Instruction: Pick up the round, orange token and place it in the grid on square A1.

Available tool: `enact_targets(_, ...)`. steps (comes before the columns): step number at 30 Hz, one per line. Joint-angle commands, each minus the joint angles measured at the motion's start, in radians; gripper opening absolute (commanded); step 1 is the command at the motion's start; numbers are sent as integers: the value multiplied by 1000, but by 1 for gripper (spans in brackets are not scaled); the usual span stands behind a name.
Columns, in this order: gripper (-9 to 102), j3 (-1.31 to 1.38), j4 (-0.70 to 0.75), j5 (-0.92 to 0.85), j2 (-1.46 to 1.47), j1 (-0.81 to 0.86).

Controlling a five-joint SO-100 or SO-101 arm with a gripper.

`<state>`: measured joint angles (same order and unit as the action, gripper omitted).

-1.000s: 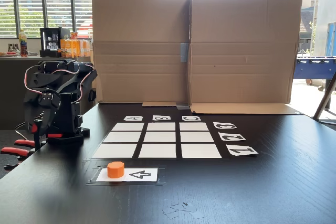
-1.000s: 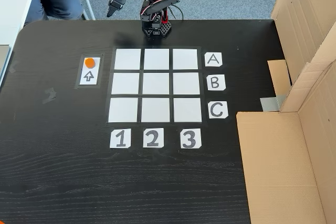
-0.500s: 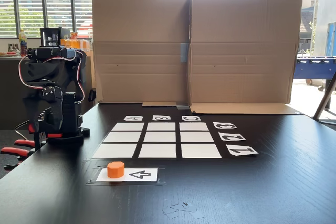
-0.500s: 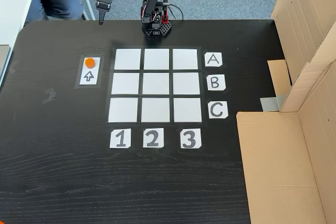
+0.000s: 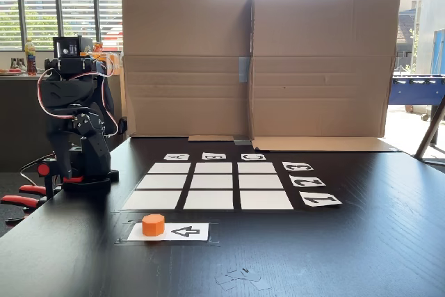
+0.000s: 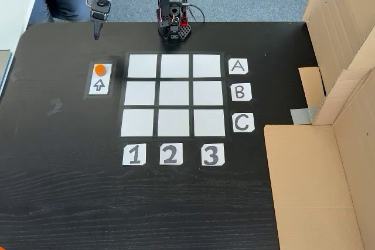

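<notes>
gripper (image 6: 96,33) of the black arm hangs tip-down above the dark wood-grain tabletop (image 6: 70,197), near its far left corner in the top-down fixed view. jaws show as a narrow point with nothing held between them; at this size i cannot tell whether there is a gap. in the low front fixed view the gripper is lost against the black arm (image 5: 73,130) and its state cannot be read.

the small, short, bright orange plastic cylinder token (image 6: 100,69) lies below the gripper in the top-down view, well apart from it and a little to its right. it sits on the upper end of a single white card printed with a black arrow (image 6: 99,84); the arrow points at the token. in the front view the token (image 5: 153,225) rests on the left end of that card, to the right of and nearer the camera than the arm.

the grid of nine white paper rectangles with black gaps (image 6: 174,94) lies right of the gripper and of the token. square a1 (image 6: 142,66), the white corner cell in line with "A" and "1", is the cell nearest the gripper and just right of the token; it is bare.

readable writing, top-down view: white cards "A" (image 6: 238,66), "B" (image 6: 240,92), "C" (image 6: 242,123) down the grid's right side; "1" (image 6: 134,154), "2" (image 6: 170,154), "3" (image 6: 212,154) along its lower edge.
</notes>
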<state>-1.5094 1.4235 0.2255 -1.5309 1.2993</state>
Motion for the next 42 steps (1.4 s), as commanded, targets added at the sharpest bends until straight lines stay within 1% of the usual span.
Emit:
enact_targets(1,31,107,6,28,58,-28)
enact_targets(8,31,215,6,86,187,-81)
enact_targets(20,31,265,-3,166,285,-192)
enact_targets(28,30,308,-5,187,356,-258)
enact_targets(42,31,377,2,198,479,-295)
